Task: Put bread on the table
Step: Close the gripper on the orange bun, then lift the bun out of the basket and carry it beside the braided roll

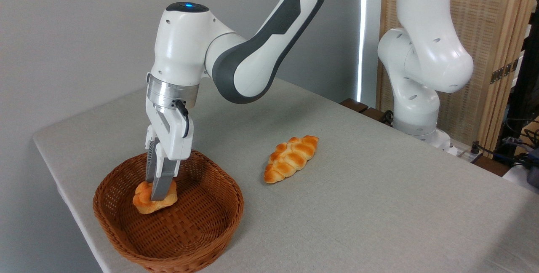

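One small round golden-orange bun (148, 199) w/ a knotted top is what I'm after; it sits inside the brown woven wicker basket (198, 239), towards the back-left of its floor. I've got the arm's two-finger gripper (158, 193) coming down over it at a tilt, fingers (159, 186) nearly together and pressed into the bun's top/middle, so it looks pinched, tho I can't tell how firm the hold is from this angle. Approach from above makes sense: basket walls block any side entry. Outside the basket, a longer braided oval loaf (291, 158) lies on the light grey cloth-covered table (379, 205), well apart, so there's bare cloth btwn them for a drop spot. Next I reckon: lift clear of the rim first.
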You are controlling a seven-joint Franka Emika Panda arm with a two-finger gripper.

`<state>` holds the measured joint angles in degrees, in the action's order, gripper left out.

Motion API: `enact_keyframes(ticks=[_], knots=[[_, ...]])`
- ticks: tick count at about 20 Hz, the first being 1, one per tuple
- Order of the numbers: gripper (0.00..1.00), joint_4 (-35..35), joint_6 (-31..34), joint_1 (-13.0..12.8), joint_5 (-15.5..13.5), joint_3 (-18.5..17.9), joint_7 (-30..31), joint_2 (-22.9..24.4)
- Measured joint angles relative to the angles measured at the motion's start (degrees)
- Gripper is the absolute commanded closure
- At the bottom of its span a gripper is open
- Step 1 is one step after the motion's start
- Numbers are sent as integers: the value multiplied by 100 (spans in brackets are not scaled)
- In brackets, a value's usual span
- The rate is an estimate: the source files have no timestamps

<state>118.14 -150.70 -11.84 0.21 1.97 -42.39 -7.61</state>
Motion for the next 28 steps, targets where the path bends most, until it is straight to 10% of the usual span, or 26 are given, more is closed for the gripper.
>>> enact_keyframes(ticks=[8, 12, 22, 28], knots=[[64, -36, 18, 18, -6, -17, 7, 136], [64, -38, 246, 42, -464, -55, 19, 497], [64, 70, 2681, 100, -566, -383, 31, 1875], [63, 1139, 2812, -29, -566, -378, 18, 2723]])
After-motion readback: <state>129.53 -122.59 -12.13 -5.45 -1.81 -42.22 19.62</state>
